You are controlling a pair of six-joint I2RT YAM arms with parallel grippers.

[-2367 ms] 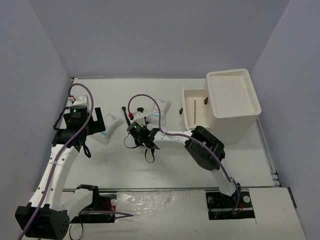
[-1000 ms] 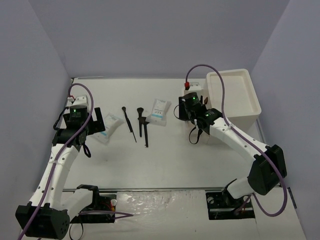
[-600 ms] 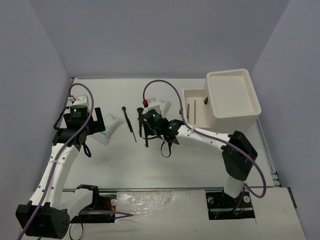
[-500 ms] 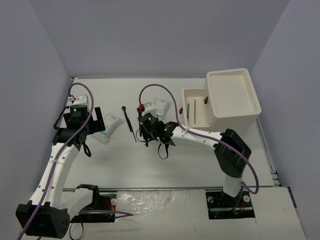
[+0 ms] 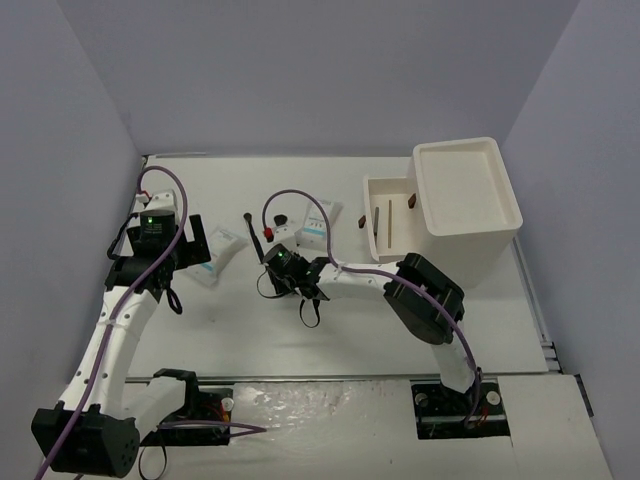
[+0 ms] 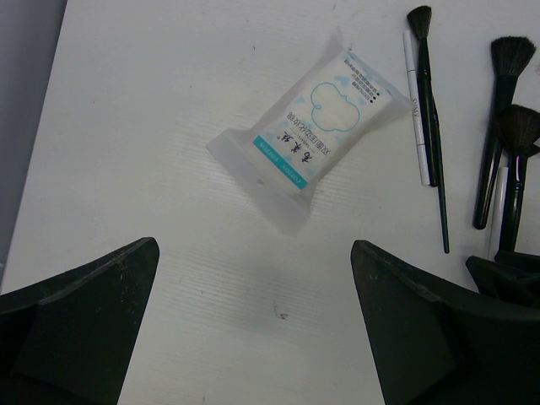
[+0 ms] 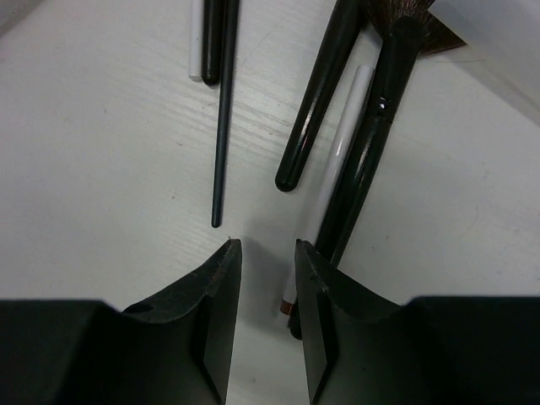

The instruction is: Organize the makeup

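Right arm low over brushes

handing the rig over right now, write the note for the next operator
Left gripper: open, empty, over the white flat packet with blue print.
Right gripper: jaws narrowed but apart, low over the black-handled brushes; the tip of a thin white stick lies in the gap, unclamped.
Second white packet lies beyond the brushes.
Done: two thin sticks in the open drawer of the big white box.
Left: brushes, white sticks, both packets, all on the white table.
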